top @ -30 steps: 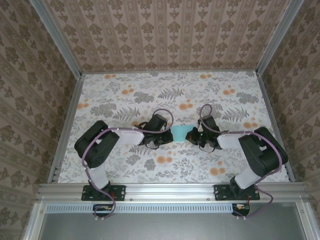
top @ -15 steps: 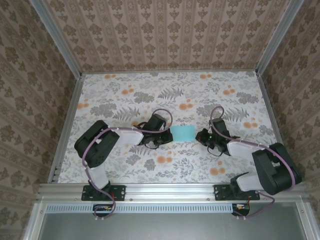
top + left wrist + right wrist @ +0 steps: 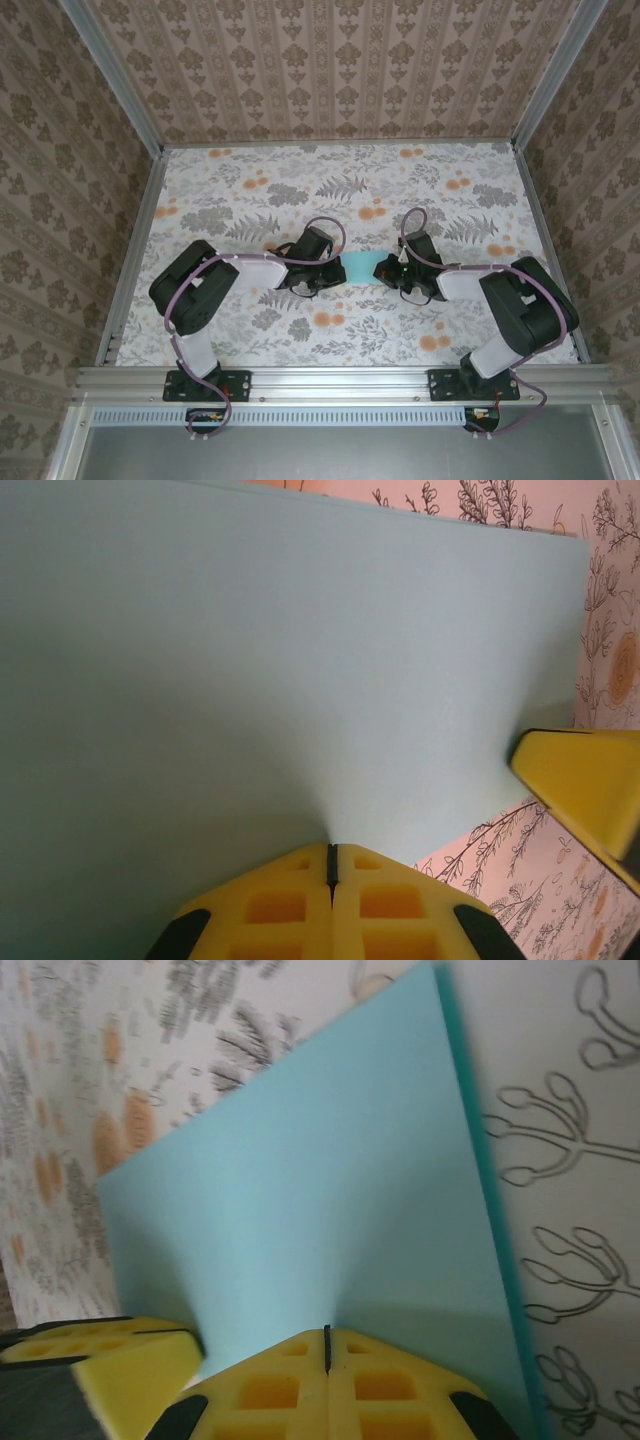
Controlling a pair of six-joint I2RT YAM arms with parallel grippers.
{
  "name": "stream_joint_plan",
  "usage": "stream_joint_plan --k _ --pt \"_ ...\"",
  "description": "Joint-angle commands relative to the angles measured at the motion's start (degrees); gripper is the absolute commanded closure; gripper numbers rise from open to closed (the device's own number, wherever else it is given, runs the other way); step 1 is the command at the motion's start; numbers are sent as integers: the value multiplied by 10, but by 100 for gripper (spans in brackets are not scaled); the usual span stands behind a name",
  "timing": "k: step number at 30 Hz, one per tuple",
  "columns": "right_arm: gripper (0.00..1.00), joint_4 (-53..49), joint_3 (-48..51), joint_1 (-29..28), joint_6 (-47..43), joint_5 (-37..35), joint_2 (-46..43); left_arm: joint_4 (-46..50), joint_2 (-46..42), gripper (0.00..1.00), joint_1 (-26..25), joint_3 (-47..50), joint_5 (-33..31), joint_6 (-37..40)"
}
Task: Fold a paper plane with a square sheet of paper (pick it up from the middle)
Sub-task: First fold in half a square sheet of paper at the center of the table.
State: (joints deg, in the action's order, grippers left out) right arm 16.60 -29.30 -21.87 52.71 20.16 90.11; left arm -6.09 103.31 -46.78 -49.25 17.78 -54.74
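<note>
The light turquoise sheet of paper (image 3: 361,266) lies flat on the floral tabletop between my two grippers. My left gripper (image 3: 338,270) is at its left edge and my right gripper (image 3: 384,272) at its right edge. In the left wrist view the paper (image 3: 280,660) stretches ahead of my shut yellow left gripper (image 3: 330,852), whose tip presses on it. A right fingertip (image 3: 585,785) shows at the side. In the right wrist view my right gripper (image 3: 326,1332) is shut, tip down on the paper (image 3: 320,1220). A darker layer edge (image 3: 480,1160) runs along its right. A paper plane is out of view.
Aluminium rails (image 3: 135,250) border the floral tabletop (image 3: 330,190) on the left, right and near sides. Patterned walls rise behind and beside it. Both arm bases (image 3: 195,385) are bolted at the near edge. Open tabletop lies toward the back.
Half a second ago my right gripper had pulled away to the right, off the paper. It has now come back to the paper's right edge. The left gripper has stayed put.
</note>
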Motion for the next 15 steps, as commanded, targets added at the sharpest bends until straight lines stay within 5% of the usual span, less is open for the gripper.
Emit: stream_joint_plan --k 1,6,15 --pt "97 7 6 -1 7 4 12 104 22 100 6 11 -29 22" --pt "97 -13 18 -1 5 -18 16 14 -20 100 13 4 12 15" --pt "97 -6 23 -1 18 -23 35 -65 -13 100 -11 26 -4 -76"
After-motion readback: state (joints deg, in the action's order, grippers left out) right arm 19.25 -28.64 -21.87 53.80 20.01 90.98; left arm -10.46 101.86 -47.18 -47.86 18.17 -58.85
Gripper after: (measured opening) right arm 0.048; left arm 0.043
